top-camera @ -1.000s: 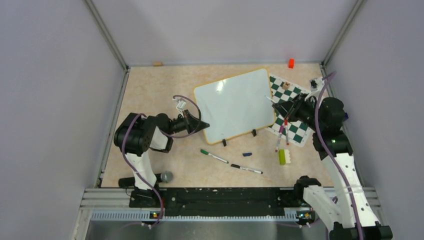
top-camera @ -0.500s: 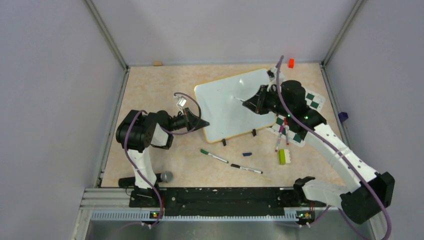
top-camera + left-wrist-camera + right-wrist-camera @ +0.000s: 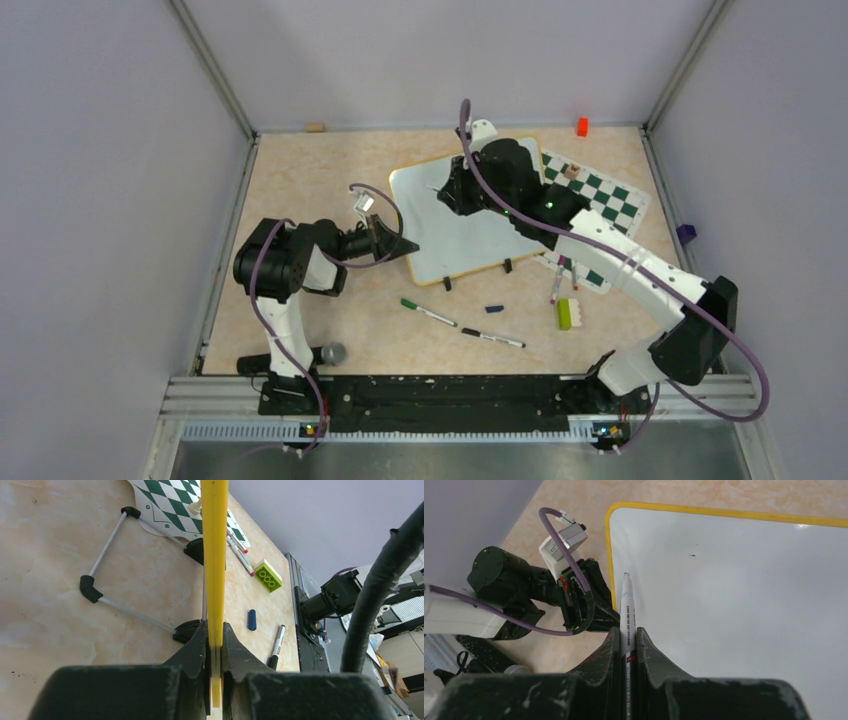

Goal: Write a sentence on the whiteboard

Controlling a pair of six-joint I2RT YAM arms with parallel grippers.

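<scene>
Right wrist view: whiteboard [image 3: 749, 595] almost blank, yellow-rimmed, seemingly propped; right gripper [image 3: 627, 630] pinches a marker [image 3: 626, 600], left gripper [image 3: 215, 635] clamps its rim

Beige table [image 3: 300, 170]: whiteboard [image 3: 450, 245], chessboard [image 3: 605, 195], markers [image 3: 428, 312], brick [image 3: 564, 314]

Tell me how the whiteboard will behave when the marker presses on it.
Probably stiff: the whiteboard shows a dead-straight yellow edge. Likely light and apt to slide or tip, resting only on a thin wire stand; the left hand clamped on its rim should steady it. Its glossy face looks slippery.
</scene>
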